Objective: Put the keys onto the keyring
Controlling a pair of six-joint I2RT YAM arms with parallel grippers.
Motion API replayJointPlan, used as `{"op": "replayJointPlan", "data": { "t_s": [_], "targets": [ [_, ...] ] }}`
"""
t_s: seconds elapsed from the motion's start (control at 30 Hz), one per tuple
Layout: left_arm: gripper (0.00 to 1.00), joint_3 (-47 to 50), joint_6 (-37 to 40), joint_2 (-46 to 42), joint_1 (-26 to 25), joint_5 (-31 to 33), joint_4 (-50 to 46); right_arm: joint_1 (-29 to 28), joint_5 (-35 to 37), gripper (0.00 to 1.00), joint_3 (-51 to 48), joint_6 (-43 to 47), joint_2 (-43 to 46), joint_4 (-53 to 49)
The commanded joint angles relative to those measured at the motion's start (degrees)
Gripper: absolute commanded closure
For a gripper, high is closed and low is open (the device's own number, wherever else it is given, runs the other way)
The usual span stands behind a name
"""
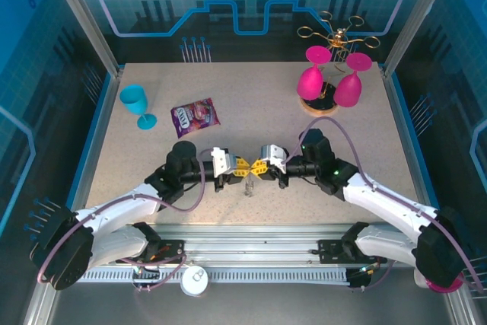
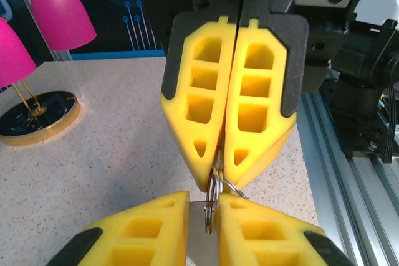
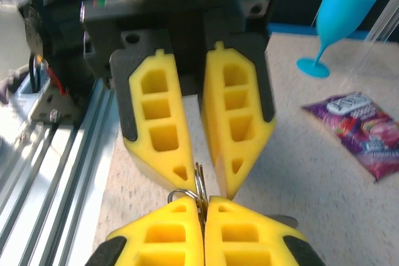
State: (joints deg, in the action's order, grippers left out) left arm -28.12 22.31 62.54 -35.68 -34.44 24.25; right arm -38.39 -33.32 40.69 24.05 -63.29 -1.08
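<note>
My two grippers meet tip to tip above the near middle of the table. The right gripper (image 1: 259, 167) (image 3: 201, 201) is shut on the keyring (image 3: 201, 184) (image 2: 214, 192), a thin silvery wire ring pinched between its yellow fingers. The left gripper (image 1: 240, 165) (image 2: 204, 197) faces it with its jaws slightly apart around the ring, not pressing it. A small silvery key (image 1: 248, 186) (image 2: 201, 241) dangles from the ring well above the table and shows through the left jaws' gap.
A purple snack packet (image 1: 195, 117) and a teal goblet (image 1: 137, 104) lie at the back left. Pink glasses (image 1: 332, 80) hang on a gold rack (image 1: 335, 36) at the back right. The metal rail (image 1: 251, 243) runs along the near edge.
</note>
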Motion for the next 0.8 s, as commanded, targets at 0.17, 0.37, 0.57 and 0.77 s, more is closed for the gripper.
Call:
{"op": "replayJointPlan", "data": {
  "t_s": [0.17,0.37,0.57,0.77],
  "targets": [
    [1.0,-9.58,10.64,0.17,-1.88,1.59,-21.72,-7.7,10.71,1.0,24.26,16.49,-9.56,-37.31],
    [1.0,-4.84,8.96,-2.11,-2.09,2.36,-11.43,-3.17,7.14,0.56,11.63,4.19,-0.78,-14.41],
    [1.0,0.26,5.91,-2.95,-2.09,-0.84,0.39,3.23,1.12,0.5,-6.03,-10.19,6.51,11.99],
    [1.0,0.68,5.73,-2.95,-2.14,-0.47,1.24,3.25,-4.38,0.52,-8.2,-16.07,4.56,15.4]
  ]
}}
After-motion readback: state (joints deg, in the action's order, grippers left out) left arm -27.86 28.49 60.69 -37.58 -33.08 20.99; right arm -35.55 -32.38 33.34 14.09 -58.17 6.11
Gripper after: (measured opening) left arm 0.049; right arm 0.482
